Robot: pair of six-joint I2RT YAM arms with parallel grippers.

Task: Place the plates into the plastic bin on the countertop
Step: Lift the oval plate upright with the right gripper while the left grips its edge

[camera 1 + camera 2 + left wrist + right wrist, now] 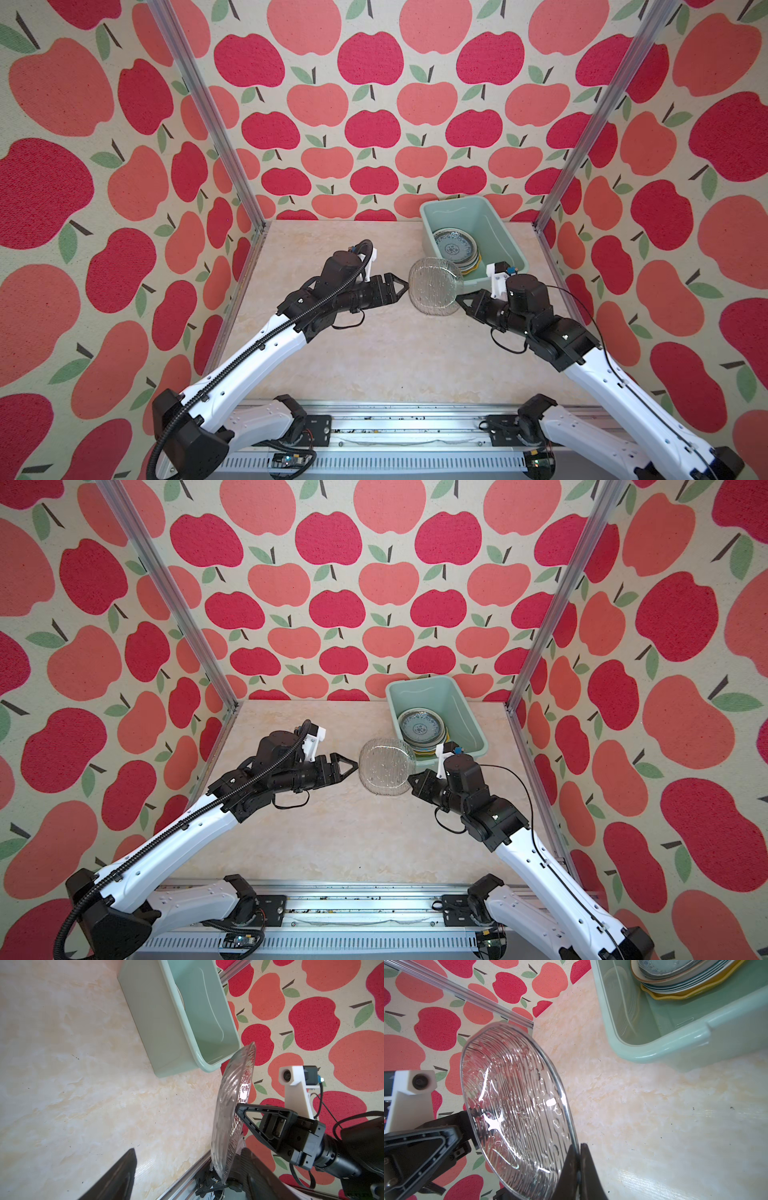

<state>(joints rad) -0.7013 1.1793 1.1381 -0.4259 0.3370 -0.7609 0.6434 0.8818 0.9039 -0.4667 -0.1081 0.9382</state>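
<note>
A clear ribbed glass plate hangs tilted on edge above the countertop, just in front of the plastic bin. My right gripper is shut on the rim of the plate. My left gripper stands open at the opposite edge of the plate, with the rim just ahead of its tips; contact cannot be judged. Inside the bin lies a stack of plates, topped by a blue-patterned one.
Apple-patterned walls and aluminium posts close in the workspace on three sides. A rail runs along the front edge by the arm bases. Bare countertop spreads to the left and front of the bin, whose near end holds no plates.
</note>
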